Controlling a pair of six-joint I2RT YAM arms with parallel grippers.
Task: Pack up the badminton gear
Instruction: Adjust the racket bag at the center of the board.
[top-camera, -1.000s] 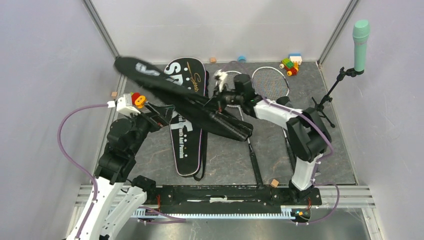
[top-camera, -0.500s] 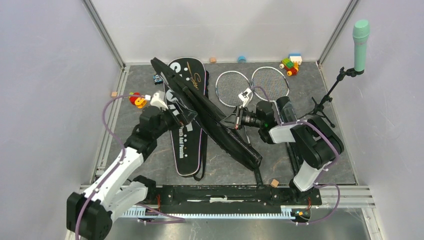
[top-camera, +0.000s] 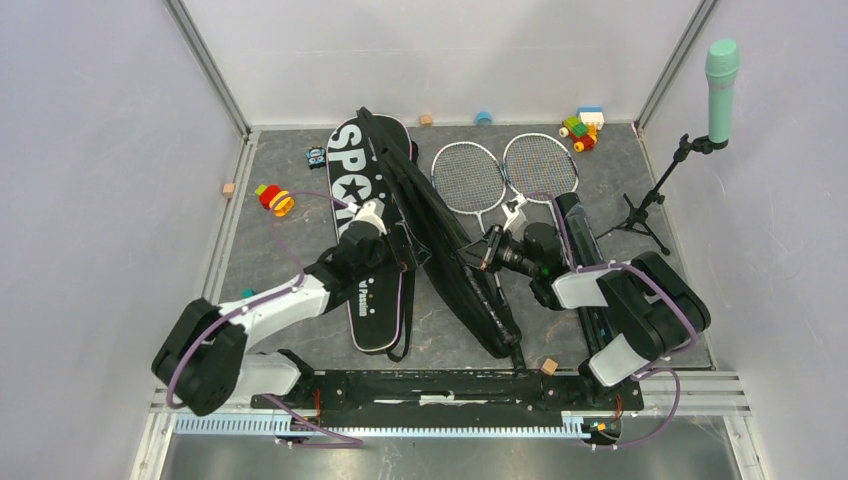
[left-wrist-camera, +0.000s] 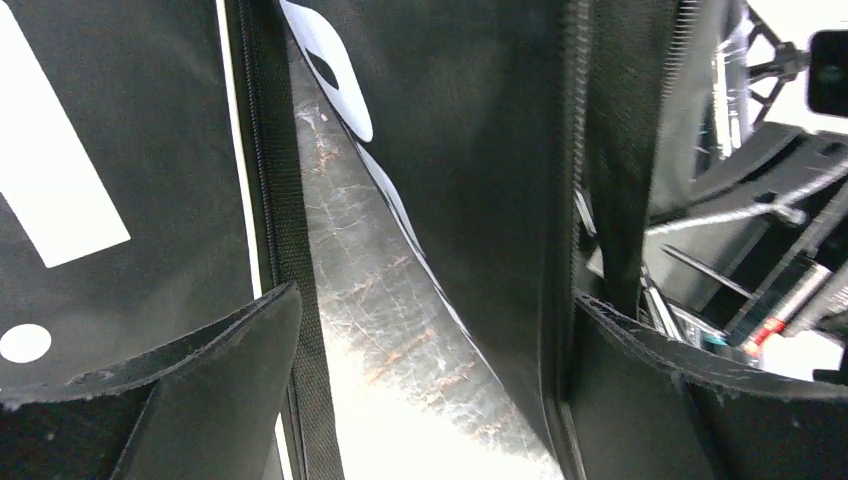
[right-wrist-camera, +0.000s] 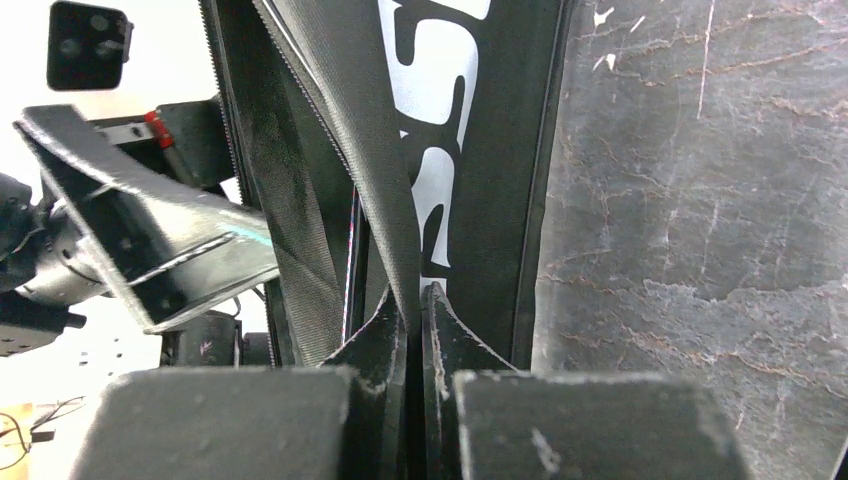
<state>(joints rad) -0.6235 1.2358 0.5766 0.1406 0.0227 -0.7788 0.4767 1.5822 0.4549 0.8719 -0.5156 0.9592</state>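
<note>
Both arms stretch low and inward. The right tool (right-wrist-camera: 415, 300) pinches the edge of the black racket bag (top-camera: 418, 195); the left tool (left-wrist-camera: 435, 297) gapes wide, empty.

flat bag (top-camera: 375, 300): black, white lettering, white piping | upright bag (top-camera: 450, 262): black, white lettering | rackets (top-camera: 467, 177): pale string grid | tube (top-camera: 575, 228): black | microphone (top-camera: 721, 75): mint-green | toy blocks (top-camera: 580, 128): red, yellow, green, blue | table (top-camera: 300, 175): dark grey, marbled
</note>
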